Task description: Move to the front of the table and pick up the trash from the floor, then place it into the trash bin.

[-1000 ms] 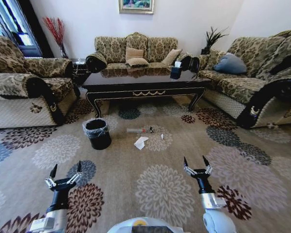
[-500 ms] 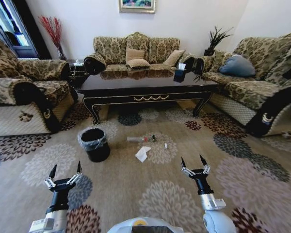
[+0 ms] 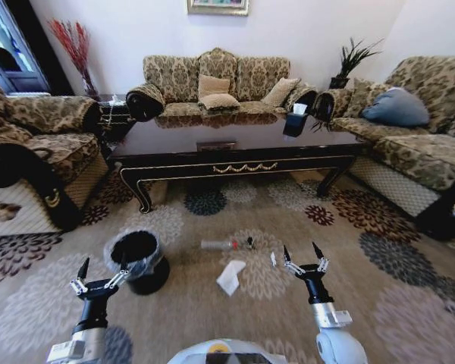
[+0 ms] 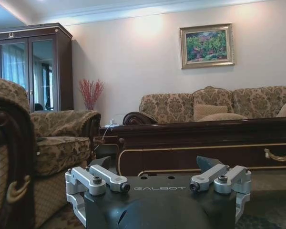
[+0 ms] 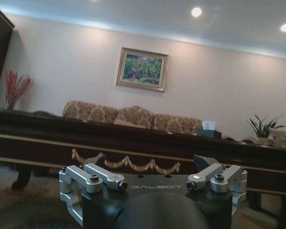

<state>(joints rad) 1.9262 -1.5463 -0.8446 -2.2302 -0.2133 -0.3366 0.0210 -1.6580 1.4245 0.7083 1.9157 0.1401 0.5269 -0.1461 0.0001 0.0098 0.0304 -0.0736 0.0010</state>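
We are holding our left gripper low at near left and our right gripper at near right, both with fingers spread wide and empty. Just beyond the left gripper, the trash bin is standing on the carpet. To its right the trash is lying: white crumpled paper nearest, the grey tube farther. Beyond it, the table is spanning the view, sofa behind.
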